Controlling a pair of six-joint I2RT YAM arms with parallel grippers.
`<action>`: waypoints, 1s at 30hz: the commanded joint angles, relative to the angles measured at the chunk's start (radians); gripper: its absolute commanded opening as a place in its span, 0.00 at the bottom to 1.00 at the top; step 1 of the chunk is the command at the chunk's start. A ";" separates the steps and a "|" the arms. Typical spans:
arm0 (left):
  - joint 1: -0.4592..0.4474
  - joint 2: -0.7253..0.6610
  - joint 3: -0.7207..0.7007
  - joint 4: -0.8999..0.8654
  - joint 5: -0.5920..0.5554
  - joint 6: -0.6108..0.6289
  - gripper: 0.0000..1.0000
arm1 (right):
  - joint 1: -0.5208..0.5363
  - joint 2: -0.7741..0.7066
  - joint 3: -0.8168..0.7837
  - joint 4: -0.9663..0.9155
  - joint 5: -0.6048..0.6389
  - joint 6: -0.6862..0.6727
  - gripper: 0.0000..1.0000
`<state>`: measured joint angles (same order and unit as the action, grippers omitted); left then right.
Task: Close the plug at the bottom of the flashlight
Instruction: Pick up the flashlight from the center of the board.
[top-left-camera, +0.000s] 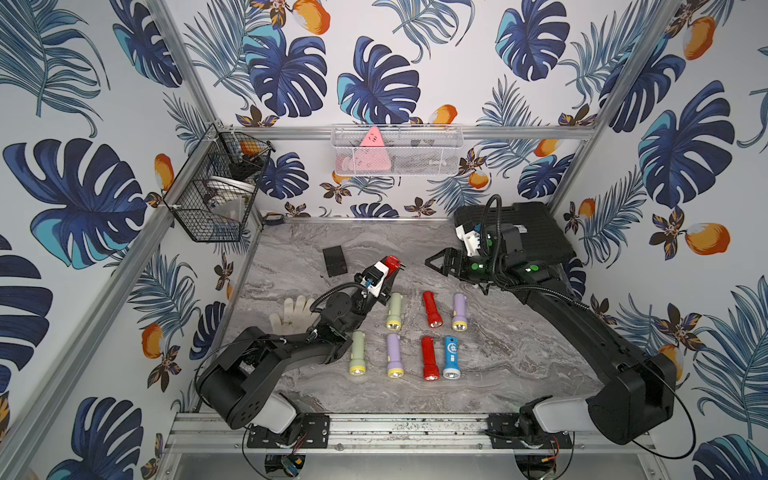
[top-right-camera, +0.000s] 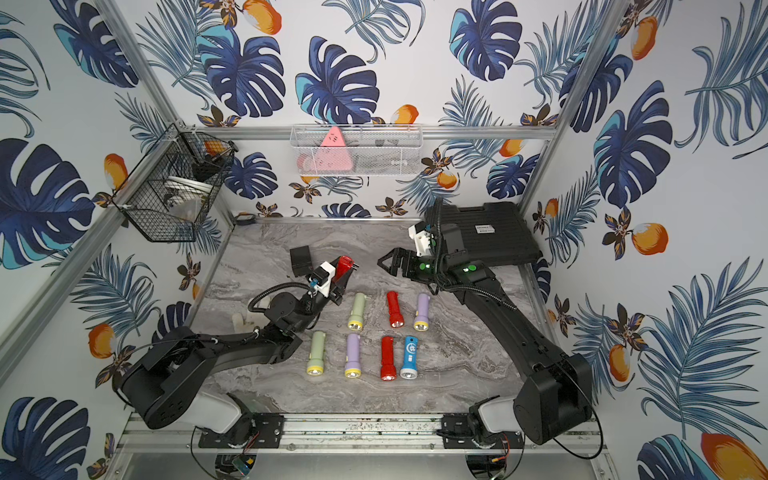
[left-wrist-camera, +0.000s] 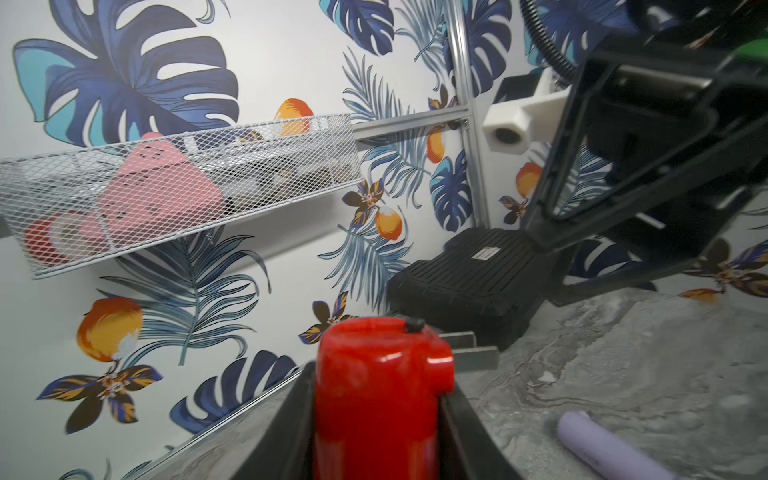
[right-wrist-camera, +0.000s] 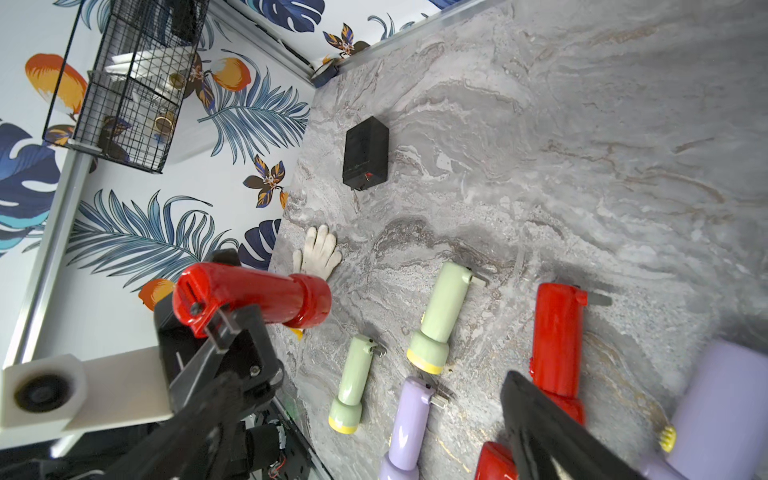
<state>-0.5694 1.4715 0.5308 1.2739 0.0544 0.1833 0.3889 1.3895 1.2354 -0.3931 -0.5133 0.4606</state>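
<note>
Left gripper (top-left-camera: 385, 277) clamped on red flashlight (top-left-camera: 391, 263), raised over the marble table (top-left-camera: 498, 353), plug prongs (left-wrist-camera: 476, 358) folded out at its bottom end, right gripper (top-left-camera: 432, 263) spread wide, empty, facing it nearby

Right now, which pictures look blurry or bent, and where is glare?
Left wrist view: the held red flashlight is soft, with a glare spot. Right wrist view: the nearest lilac flashlight is blurred. Both top views: sharp, but frame posts splay outward.

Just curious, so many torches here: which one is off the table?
The red flashlight clamped in the left gripper's jaws, held in the air; the other seven lie flat on the table.
</note>
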 joint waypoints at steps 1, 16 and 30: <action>0.010 -0.043 0.003 -0.068 0.174 -0.126 0.00 | 0.001 0.000 0.020 0.017 -0.014 -0.121 1.00; 0.198 0.064 0.017 0.271 0.712 -0.734 0.00 | 0.002 -0.011 -0.006 0.225 -0.359 -0.225 0.83; 0.163 0.047 0.055 0.271 0.883 -0.826 0.00 | 0.102 0.002 0.043 0.152 -0.393 -0.327 0.69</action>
<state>-0.4057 1.5349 0.5716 1.4723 0.8696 -0.5812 0.4839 1.4075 1.2858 -0.2287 -0.8959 0.1787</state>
